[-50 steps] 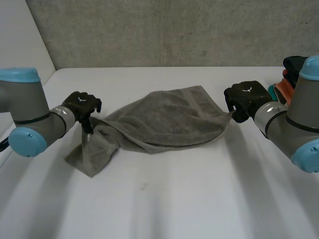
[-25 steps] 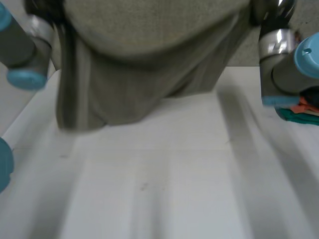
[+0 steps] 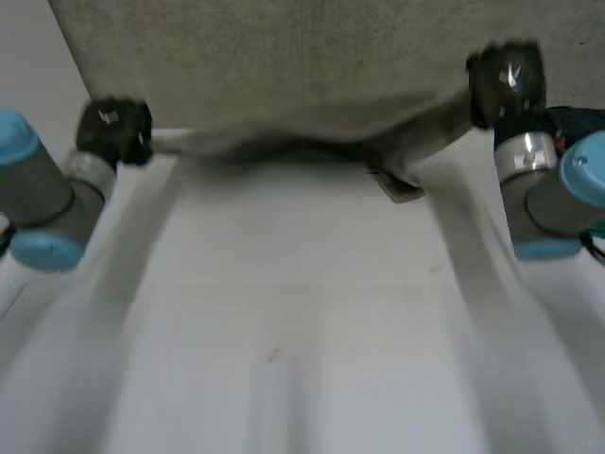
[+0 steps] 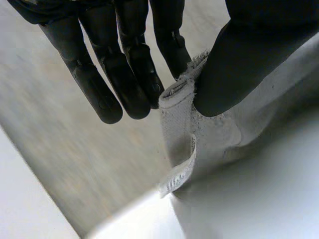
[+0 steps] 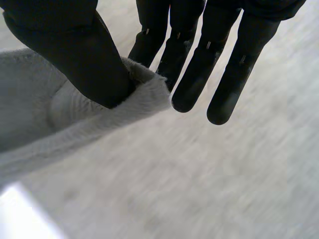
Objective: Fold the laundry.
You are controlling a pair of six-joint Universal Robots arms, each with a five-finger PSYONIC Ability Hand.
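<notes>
Two corners of the towel are pinched, thumb against fingers, by the left hand and right hand, so that, lifted off the table, it now stretches between them, ready for spreading.

Towel tag print (tiny) illegible

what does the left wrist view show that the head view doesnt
Left wrist view: the left hand pinching a towel corner between thumb and fingers, with a small sewn label at the hem. Head view: the right hand at the opposite end, the towel stretched between both hands over the white table. Both: the left hand on the towel.
</notes>
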